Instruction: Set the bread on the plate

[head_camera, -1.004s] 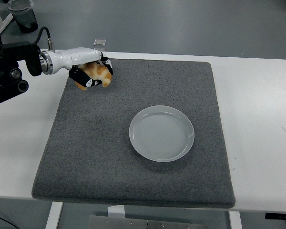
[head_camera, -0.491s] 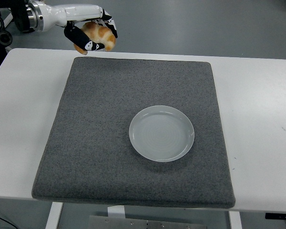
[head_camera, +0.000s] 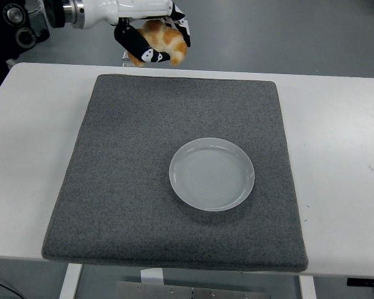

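A golden-brown piece of bread [head_camera: 164, 41] hangs in the air above the far edge of the table, at the picture's top left. My left hand [head_camera: 154, 42], white with black fingers, is shut on it, one finger crossing under the loaf. A round pale grey plate [head_camera: 211, 174] lies bare on the dark grey mat [head_camera: 124, 174], right of centre, well below and to the right of the bread. The right arm is out of view.
The mat covers most of the white table [head_camera: 343, 162]. A small metal bracket [head_camera: 129, 58] sits at the table's far edge under the hand. My left arm's black body [head_camera: 12, 31] fills the top left corner.
My left hand has lifted the bread off the mat's far left corner, raised it high and carried it to the right. The plate has not moved.
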`<control>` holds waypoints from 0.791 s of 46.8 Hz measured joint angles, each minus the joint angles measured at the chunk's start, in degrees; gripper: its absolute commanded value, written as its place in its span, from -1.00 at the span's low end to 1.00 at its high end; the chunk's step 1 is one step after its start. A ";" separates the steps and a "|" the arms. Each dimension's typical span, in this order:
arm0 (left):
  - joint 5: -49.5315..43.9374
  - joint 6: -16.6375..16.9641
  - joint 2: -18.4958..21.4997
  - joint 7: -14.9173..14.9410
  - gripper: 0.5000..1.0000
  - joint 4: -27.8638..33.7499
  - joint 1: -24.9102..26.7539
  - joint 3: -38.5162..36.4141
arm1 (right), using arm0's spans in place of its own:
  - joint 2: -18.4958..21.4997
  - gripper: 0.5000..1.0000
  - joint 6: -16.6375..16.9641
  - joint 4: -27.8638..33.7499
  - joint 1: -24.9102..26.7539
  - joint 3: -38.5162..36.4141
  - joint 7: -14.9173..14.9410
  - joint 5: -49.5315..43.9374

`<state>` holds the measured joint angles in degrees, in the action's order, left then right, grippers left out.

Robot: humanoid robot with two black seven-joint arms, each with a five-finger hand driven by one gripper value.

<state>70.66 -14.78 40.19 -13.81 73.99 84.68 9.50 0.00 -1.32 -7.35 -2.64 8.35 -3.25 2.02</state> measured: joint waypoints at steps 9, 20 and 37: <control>0.01 0.06 -4.23 0.22 -1.00 2.23 0.65 -0.08 | 0.00 0.73 0.00 -0.03 -0.01 0.00 0.00 0.00; 0.66 0.71 -7.55 0.28 -1.00 2.48 -0.09 -0.27 | 0.00 0.72 0.00 -0.01 0.01 0.00 0.00 0.00; 3.35 1.32 -10.42 0.15 -1.00 2.32 -2.51 -0.98 | 0.00 0.72 0.00 -0.03 0.01 0.00 0.00 0.00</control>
<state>74.00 -13.47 29.77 -13.66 76.30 82.18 8.52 0.00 -1.32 -7.38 -2.64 8.35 -3.25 2.02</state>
